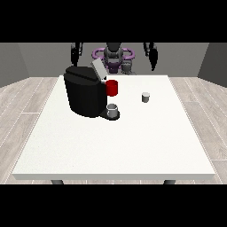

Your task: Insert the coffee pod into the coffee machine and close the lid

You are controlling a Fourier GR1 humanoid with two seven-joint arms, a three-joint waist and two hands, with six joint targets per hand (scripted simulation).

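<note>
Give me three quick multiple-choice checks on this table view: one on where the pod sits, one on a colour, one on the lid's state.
1. The coffee pod is
A. inside the machine
B. on the table, towards the view's right of the machine
C. in a hand

2. The cup beside the coffee machine is
A. red
B. blue
C. green

3. The machine's lid is
A. shut
B. missing
C. raised open

Key: 1 B, it stands alone on the white table; 2 A, the red cup shows it; 3 C, the lid tilts upward.
</note>
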